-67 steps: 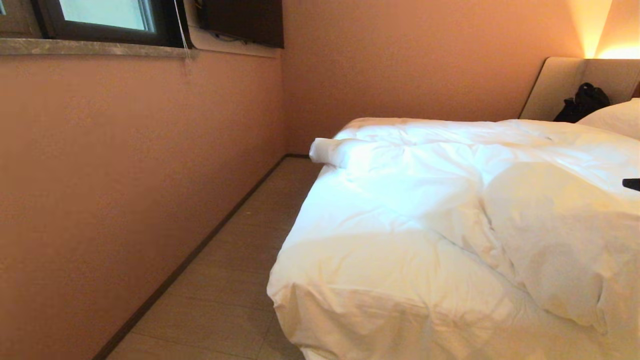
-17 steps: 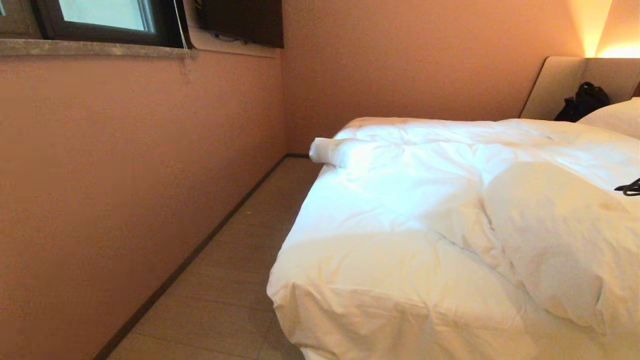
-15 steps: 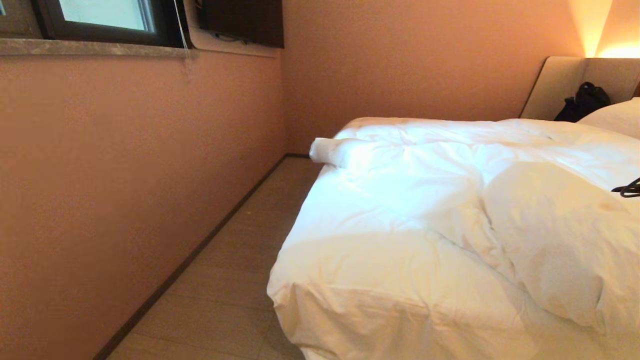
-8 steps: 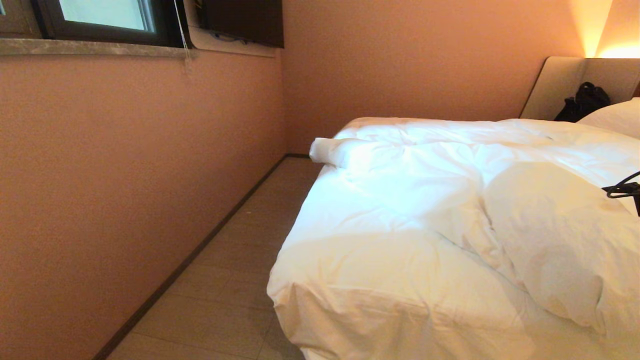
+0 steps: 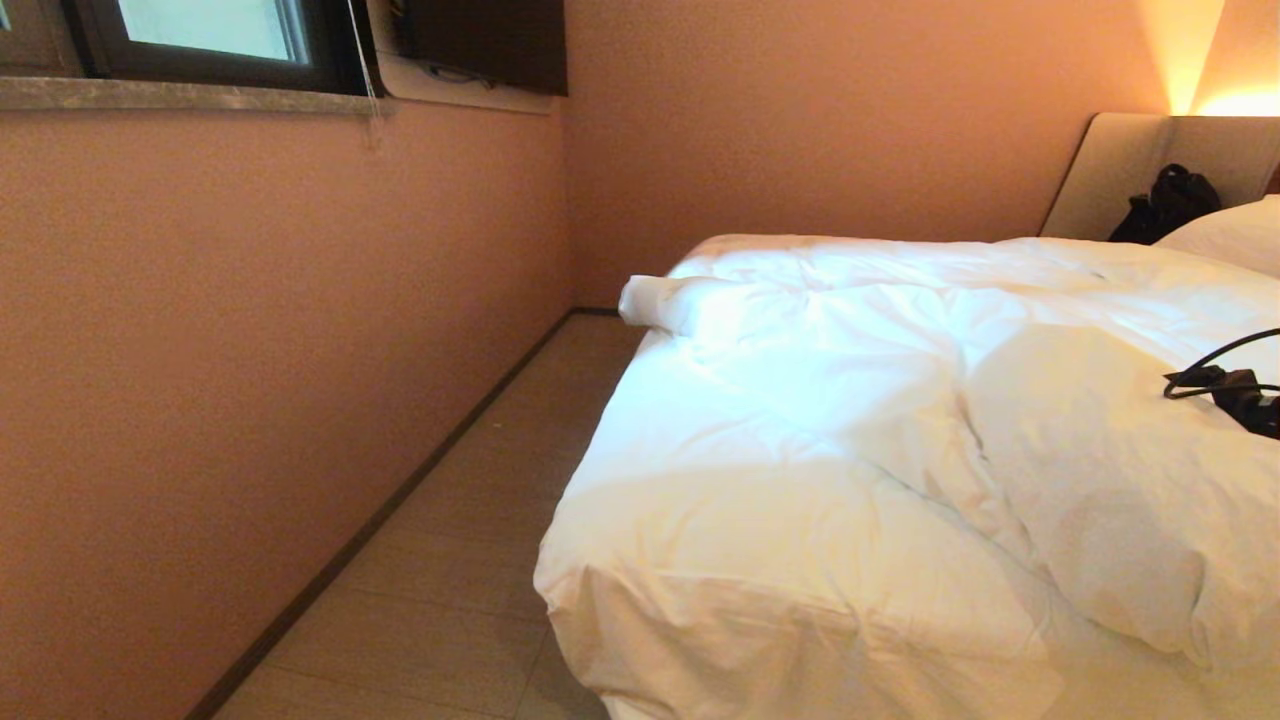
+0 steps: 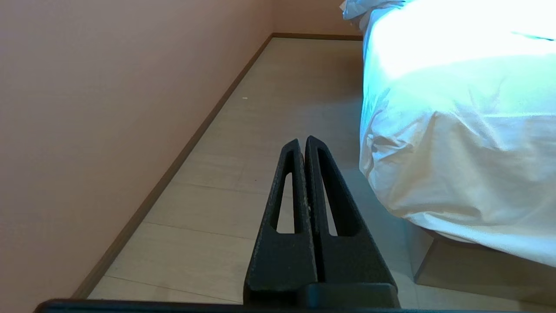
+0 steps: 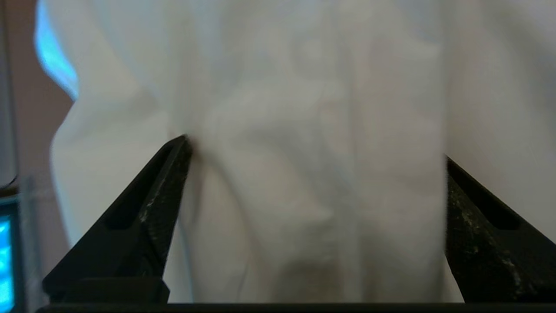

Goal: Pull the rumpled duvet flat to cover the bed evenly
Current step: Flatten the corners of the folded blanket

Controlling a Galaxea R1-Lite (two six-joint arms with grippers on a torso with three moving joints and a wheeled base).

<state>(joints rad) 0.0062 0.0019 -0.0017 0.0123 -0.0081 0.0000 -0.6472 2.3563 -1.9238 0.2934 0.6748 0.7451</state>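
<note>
The white puffy duvet (image 5: pixel 900 400) lies rumpled over the bed (image 6: pixel 478 269), with a rolled-up corner (image 5: pixel 655 300) at the far left edge and a thick fold on the right. In the head view only a black part of my right arm (image 5: pixel 1243 400) with its cable shows, low over the duvet at the right edge. My right gripper (image 7: pixel 316 148) is open wide, its fingers (image 7: pixel 143 208) close against the duvet's (image 7: pixel 312 87) cloth, with nothing gripped. My left gripper (image 6: pixel 302 140) is shut and empty, parked low over the floor beside the duvet's (image 6: pixel 456 130) hanging corner.
A narrow strip of tiled floor (image 5: pixel 470 520) runs between the bed and the pink wall (image 5: pixel 250 350) on the left. A window (image 5: pixel 210 30) sits above. At the head end are the beige headboard (image 5: pixel 1120 170), a black bag (image 5: pixel 1165 205) and a white pillow (image 5: pixel 1235 235).
My right arm has come further into the head view from the right edge, moving left and slightly down over the duvet. The duvet and the left arm have not moved.
</note>
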